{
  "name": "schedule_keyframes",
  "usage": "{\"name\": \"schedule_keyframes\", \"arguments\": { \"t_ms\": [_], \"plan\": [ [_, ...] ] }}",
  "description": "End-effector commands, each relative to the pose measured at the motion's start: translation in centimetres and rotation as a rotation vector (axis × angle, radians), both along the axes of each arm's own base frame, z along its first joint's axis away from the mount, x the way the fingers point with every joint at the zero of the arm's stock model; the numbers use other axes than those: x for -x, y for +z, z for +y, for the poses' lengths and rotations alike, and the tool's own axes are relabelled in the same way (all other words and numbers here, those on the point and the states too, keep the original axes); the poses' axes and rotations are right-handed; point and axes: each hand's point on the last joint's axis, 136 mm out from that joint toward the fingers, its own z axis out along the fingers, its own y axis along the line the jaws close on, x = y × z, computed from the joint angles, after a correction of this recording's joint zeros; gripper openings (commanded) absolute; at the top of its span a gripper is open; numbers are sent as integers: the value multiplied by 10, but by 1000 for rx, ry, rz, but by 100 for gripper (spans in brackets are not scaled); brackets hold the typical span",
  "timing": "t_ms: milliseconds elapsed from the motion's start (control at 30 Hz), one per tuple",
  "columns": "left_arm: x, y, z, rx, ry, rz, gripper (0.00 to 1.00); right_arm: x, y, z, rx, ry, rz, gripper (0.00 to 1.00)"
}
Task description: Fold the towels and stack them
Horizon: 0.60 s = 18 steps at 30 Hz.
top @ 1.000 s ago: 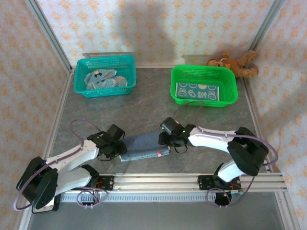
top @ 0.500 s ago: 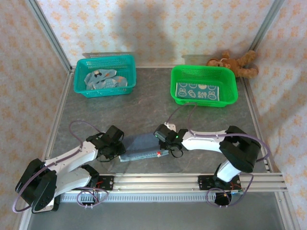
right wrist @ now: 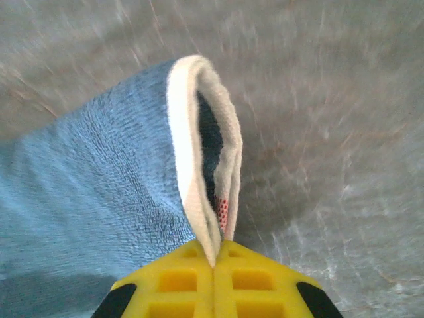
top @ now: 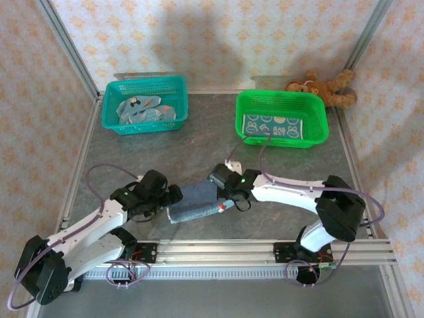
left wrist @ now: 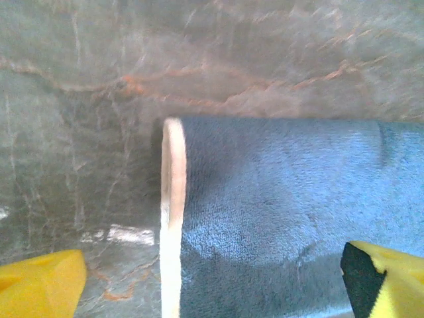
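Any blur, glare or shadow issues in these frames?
Top external: sharp, a broad soft shadow on the back wall. Left wrist: slightly soft, a glare patch on the table beside the towel. Right wrist: table streaked with blur, towel edge crisp.

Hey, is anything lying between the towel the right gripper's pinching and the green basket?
Nothing visible does. The right gripper is shut on the towel, and bare table runs from it to the green basket.
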Motion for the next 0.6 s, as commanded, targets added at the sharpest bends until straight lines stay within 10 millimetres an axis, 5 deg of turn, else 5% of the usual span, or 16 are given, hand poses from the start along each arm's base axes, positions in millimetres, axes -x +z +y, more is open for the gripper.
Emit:
{"name": "schedule_keyframes", "arguments": {
  "t_ms": [0,233,567],
  "plan": [
    [-8,16,8,-32,22,-55,100,-21,39,-29,89,-43,-71,0],
    [-12,27,8,-20,19,-91,100,-80,98,-42,146,-96,-162,0],
    [-16,37,10,-13,25,-124,100,-172,130,-58,177,-187,-199,0]
  ]
}}
